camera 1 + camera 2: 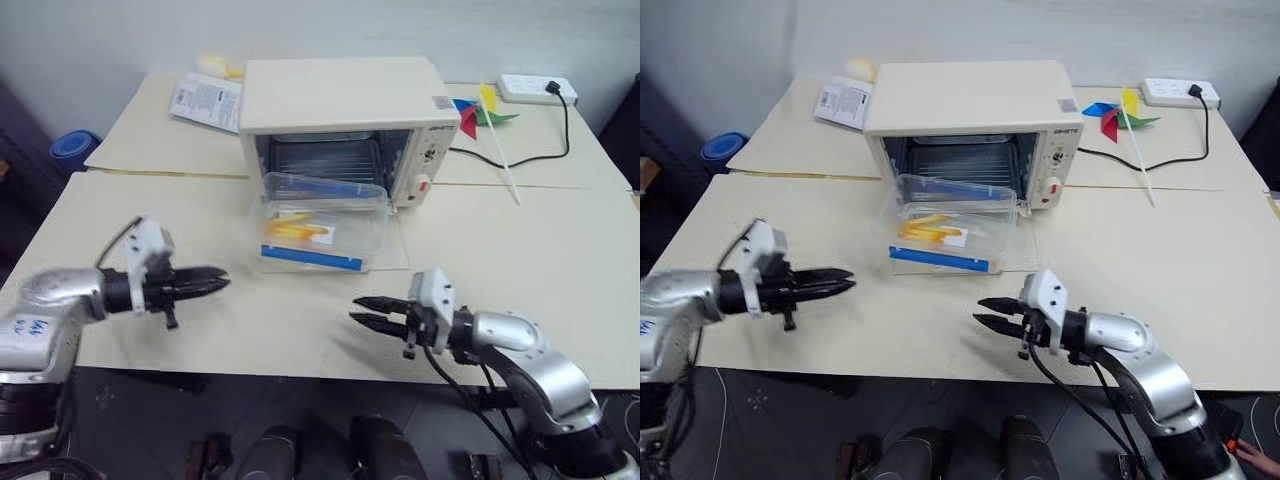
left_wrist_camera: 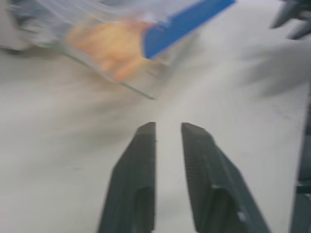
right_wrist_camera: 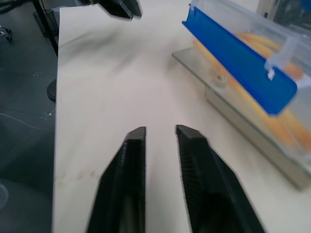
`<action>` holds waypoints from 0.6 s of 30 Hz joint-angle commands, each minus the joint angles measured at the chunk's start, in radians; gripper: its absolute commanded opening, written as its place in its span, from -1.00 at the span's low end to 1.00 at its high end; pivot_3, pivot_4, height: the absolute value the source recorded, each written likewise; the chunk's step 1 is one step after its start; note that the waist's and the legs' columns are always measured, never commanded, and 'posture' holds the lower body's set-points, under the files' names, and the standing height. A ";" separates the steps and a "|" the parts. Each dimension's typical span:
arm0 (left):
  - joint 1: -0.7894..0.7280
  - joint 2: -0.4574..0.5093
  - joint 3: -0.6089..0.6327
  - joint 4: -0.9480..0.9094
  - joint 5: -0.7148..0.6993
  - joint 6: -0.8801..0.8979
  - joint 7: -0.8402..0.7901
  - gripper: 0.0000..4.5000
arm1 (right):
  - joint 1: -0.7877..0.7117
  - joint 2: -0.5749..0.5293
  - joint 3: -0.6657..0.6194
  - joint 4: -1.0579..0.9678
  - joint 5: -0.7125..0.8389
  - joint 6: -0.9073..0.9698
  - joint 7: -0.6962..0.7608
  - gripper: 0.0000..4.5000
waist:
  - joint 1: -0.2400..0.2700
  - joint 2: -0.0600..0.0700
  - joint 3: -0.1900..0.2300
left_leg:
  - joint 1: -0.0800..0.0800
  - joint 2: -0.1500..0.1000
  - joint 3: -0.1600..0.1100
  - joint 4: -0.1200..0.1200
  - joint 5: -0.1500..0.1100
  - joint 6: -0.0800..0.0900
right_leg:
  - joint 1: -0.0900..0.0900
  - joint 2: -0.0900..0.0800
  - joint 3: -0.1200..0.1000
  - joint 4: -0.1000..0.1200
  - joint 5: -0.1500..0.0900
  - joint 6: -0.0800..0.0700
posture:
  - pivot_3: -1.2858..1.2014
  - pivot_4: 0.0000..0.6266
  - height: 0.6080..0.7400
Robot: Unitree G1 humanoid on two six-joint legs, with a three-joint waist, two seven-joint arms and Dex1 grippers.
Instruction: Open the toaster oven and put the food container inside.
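Currently, at lower left, the left gripper (image 1: 212, 283) is slightly open, holding nothing. At frame centre, the clear rectangular food container (image 1: 322, 235), blue-clipped, rests on the boxy cream toaster oven (image 1: 345, 110)'s lowered glass door. At lower right, the right gripper (image 1: 368, 312) shows ribbed black fingers slightly parted, empty.

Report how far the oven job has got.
Done: the toaster oven has its glass door dropped flat on the table.
In hand: the food container sits on that open door at the oven mouth, not fully on the rack. The left gripper and right gripper hang over the table short of it, holding nothing.
Left: push the container fully inside.
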State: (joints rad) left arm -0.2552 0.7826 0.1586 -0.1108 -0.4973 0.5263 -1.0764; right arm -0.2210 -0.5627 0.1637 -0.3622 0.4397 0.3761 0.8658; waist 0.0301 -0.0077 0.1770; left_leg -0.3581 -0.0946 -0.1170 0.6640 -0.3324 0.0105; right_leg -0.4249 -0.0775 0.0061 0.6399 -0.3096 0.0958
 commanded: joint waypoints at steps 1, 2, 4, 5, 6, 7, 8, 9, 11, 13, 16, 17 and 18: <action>-0.077 -0.108 -0.059 -0.010 0.020 -0.020 0.106 -1.00 | -0.090 0.038 0.008 0.083 -0.029 -0.031 0.003 -0.99 | 0.001 0.000 0.000 | 0.000 0.000 0.000 0.000 0.000 0.000 | 0.000 0.000 0.000 0.000 0.000 0.000 | 0.03 -0.52 1.00; -0.093 -0.134 -0.068 0.004 0.032 -0.022 0.129 -1.00 | -0.109 0.046 0.008 0.107 -0.042 -0.041 0.001 -0.99 | 0.001 -0.001 0.000 | 0.000 0.000 0.000 0.001 0.000 0.000 | 0.000 0.000 0.000 0.000 0.001 0.001 | 0.03 -0.52 1.00; -0.136 -0.205 -0.065 0.043 0.039 -0.023 0.198 -1.00 | -0.173 0.072 0.010 0.180 -0.074 -0.050 -0.018 -0.99 | -0.006 -0.001 0.000 | -0.001 0.000 0.000 0.001 0.000 0.000 | -0.002 0.000 0.000 0.001 0.001 0.001 | 0.03 -0.52 1.00; -0.158 -0.242 -0.058 0.065 0.042 -0.034 0.235 -1.00 | -0.207 0.083 0.012 0.222 -0.097 -0.058 -0.031 -0.99 | -0.009 -0.001 0.000 | -0.002 0.000 0.000 0.000 0.000 0.000 | -0.003 0.001 0.000 0.002 0.001 0.001 | 0.03 -0.52 1.00; -0.172 -0.266 -0.053 0.081 0.044 -0.043 0.260 -1.00 | -0.229 0.091 0.013 0.252 -0.114 -0.065 -0.039 -0.99 | -0.013 -0.001 0.000 | -0.001 0.000 0.001 0.000 0.000 0.000 | -0.004 0.001 0.000 0.003 0.001 0.001 | 0.03 -0.52 1.00; -0.188 -0.292 -0.037 0.098 0.037 -0.034 0.298 -1.00 | -0.262 0.103 0.014 0.295 -0.136 -0.077 -0.051 -0.99 | -0.020 -0.001 0.000 | -0.002 0.000 0.002 0.000 0.000 0.000 | -0.005 0.001 0.000 0.003 0.001 0.001 | 0.03 -0.52 1.00; -0.209 -0.325 -0.012 0.123 0.028 -0.033 0.349 -1.00 | -0.298 0.119 0.011 0.346 -0.158 -0.096 -0.069 -0.99 | -0.025 -0.001 0.000 | -0.002 0.001 0.002 0.000 0.000 0.000 | -0.005 0.002 0.000 0.004 0.001 0.001 | 0.03 -0.52 1.00; -0.226 -0.351 0.006 0.146 0.026 -0.038 0.393 -1.00 | -0.331 0.134 0.007 0.394 -0.177 -0.114 -0.086 -0.99 | -0.032 -0.001 0.000 | -0.002 0.001 0.002 0.000 0.000 0.000 | -0.005 0.002 0.000 0.004 0.001 0.001 | 0.03 -0.52 1.00; -0.249 -0.385 0.024 0.181 0.038 -0.064 0.445 -1.00 | -0.376 0.159 -0.001 0.466 -0.202 -0.147 -0.107 -0.99 | -0.038 -0.001 0.000 | -0.002 0.001 0.003 0.001 0.000 -0.001 | -0.005 0.002 0.000 0.005 0.001 0.001 | 0.03 -0.52 1.00; -0.281 -0.422 0.024 0.240 0.076 -0.129 0.501 -1.00 | -0.433 0.191 -0.012 0.564 -0.237 -0.202 -0.149 -0.99 | -0.037 -0.001 0.000 | -0.001 0.001 0.003 0.001 0.001 -0.001 | -0.005 0.002 0.000 0.006 0.001 0.001 | 0.03 -0.52 1.00; -0.324 -0.468 0.019 0.312 0.108 -0.200 0.550 -1.00 | -0.503 0.228 -0.025 0.697 -0.285 -0.279 -0.211 -0.99 | -0.035 -0.001 0.000 | -0.002 0.001 0.003 0.002 0.001 -0.002 | -0.005 0.002 0.000 0.005 0.001 0.001 | 0.03 -0.52 1.00; -0.338 -0.478 0.015 0.336 0.119 -0.226 0.554 -1.00 | -0.527 0.244 -0.034 0.742 -0.295 -0.300 -0.240 -0.99 | -0.035 -0.001 0.000 | -0.002 0.000 0.003 0.002 0.001 -0.001 | -0.005 0.002 0.000 0.006 0.001 0.001 | 0.03 -0.52 1.00; -0.351 -0.488 0.011 0.356 0.129 -0.248 0.559 -1.00 | -0.550 0.259 -0.042 0.783 -0.307 -0.328 -0.267 -0.99 | -0.035 -0.001 0.000 | -0.002 0.000 0.003 0.002 0.001 -0.001 | -0.005 0.002 0.000 0.005 0.001 0.001 | 0.03 -0.52 1.00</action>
State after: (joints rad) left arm -0.5831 0.2980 0.1694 0.2405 -0.3855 0.3289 -0.5284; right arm -0.7402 -0.3146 0.1572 0.3917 0.1498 0.1044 0.6419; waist -0.0050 -0.0091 0.1766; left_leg -0.3602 -0.0944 -0.1142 0.6660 -0.3318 0.0090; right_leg -0.4306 -0.0755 0.0060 0.6452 -0.3090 0.0964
